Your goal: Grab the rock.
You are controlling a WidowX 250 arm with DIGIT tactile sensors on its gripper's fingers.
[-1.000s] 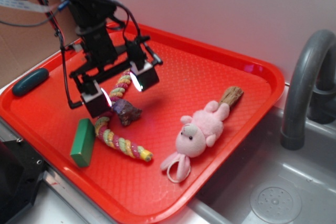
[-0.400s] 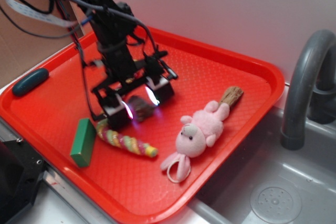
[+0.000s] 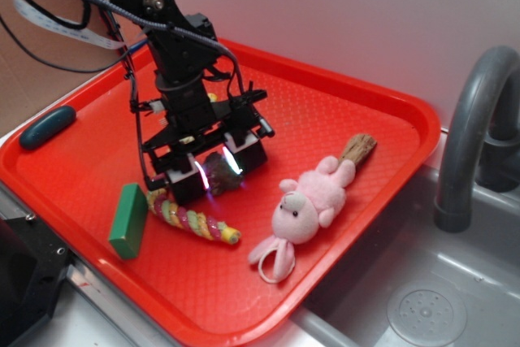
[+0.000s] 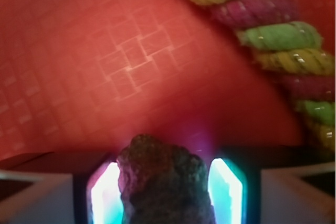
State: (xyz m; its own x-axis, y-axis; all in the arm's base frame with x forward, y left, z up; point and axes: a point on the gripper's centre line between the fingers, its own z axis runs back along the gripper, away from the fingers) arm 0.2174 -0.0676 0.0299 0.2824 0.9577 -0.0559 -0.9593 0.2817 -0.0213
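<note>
The rock (image 3: 217,172) is a dark, rough brown-grey lump on the red tray (image 3: 341,111). My gripper (image 3: 216,171) is down at tray level with the rock between its two lit fingers (image 3: 187,180). In the wrist view the rock (image 4: 165,182) fills the gap between the glowing pads (image 4: 105,195) and touches both. The jaws are closed on it. The rock still sits low on the tray.
A twisted green, yellow and pink rope toy (image 3: 195,221) lies just in front of the gripper and shows in the wrist view (image 4: 278,40). A green block (image 3: 128,221), a pink plush (image 3: 305,205), a bark-like stick (image 3: 357,148), a teal object (image 3: 47,126) and a sink faucet (image 3: 475,119) are around.
The gripper came down and to the right from above the rope toy, and its fingers narrowed around the rock. The rock shifted slightly right.
</note>
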